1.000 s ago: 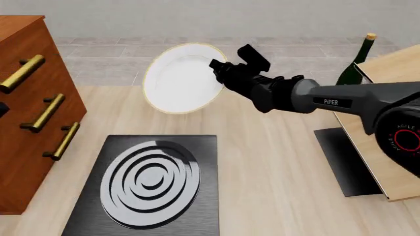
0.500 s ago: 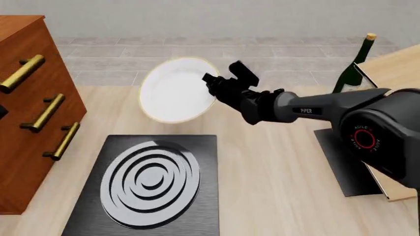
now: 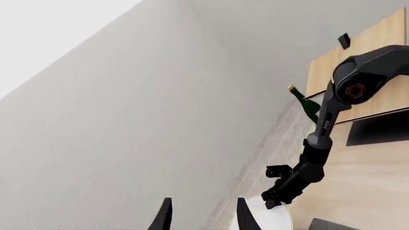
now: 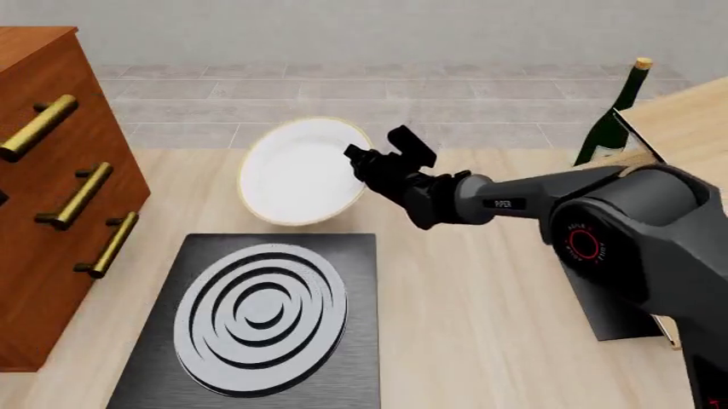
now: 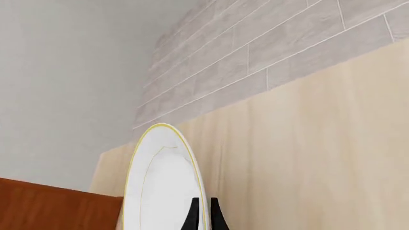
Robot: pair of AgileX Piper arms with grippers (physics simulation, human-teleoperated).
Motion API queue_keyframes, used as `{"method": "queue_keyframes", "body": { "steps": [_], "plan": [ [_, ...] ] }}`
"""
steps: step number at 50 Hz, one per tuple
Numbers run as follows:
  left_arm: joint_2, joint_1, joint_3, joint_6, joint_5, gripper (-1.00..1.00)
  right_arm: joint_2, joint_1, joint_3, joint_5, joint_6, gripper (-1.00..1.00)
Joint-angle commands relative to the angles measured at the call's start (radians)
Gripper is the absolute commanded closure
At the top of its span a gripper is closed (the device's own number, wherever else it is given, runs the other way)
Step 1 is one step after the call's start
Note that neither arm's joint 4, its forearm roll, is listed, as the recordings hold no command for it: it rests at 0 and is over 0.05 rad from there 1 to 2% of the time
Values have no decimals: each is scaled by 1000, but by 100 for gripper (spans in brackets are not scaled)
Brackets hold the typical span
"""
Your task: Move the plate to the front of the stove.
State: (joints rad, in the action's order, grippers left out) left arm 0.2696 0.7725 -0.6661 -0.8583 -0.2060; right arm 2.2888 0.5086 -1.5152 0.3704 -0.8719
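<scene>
The white plate (image 4: 298,172) with its thin gold rim stands tilted on edge just beyond the far edge of the black stove (image 4: 358,324), whose ringed burner faces up. My right gripper (image 4: 355,158) is shut on the plate's right rim, with its arm reaching in from the right. In the right wrist view the plate (image 5: 160,182) shows edge-on, and the right gripper (image 5: 203,216) pinches its rim. I cannot tell whether the plate's lower edge touches the table. The left gripper (image 3: 203,216) is open, holds nothing and points toward the back wall. It sees the plate (image 3: 273,219) far off.
A wooden drawer cabinet (image 4: 57,187) with brass handles stands at the left beside the stove. A green bottle (image 4: 615,115) stands at the back right next to a raised wooden board (image 4: 688,115). A plain dark flat panel (image 4: 592,290) lies at the right.
My right gripper has carried the plate down and a little to the left, from high over the back of the table to just beyond the stove's far edge.
</scene>
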Motion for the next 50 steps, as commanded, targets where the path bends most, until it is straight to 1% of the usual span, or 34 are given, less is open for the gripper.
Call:
{"method": "queue_keyframes", "body": {
  "steps": [1,16,21,26,32,33,35,50],
  "plan": [
    [-6,-8,7,5,-3,-100,49,-2,-50,1,-25,100],
    [-16,-25,17,12,-11,-100,124,-19,-177,-65,-33,100],
    [-16,-29,18,17,-12,-100,140,-21,-190,-73,-30,100],
    [-15,-30,16,22,-9,-100,147,-21,-200,-94,-17,100],
    [-19,-32,18,24,-7,-100,172,-28,-247,-157,20,100],
    [-19,-32,18,23,-7,-100,171,-27,-240,-151,14,100],
    [-20,-32,16,25,-9,-100,183,-29,-261,-172,28,100],
    [-27,-36,10,34,-17,-100,203,-40,-295,-201,38,100]
  ]
}}
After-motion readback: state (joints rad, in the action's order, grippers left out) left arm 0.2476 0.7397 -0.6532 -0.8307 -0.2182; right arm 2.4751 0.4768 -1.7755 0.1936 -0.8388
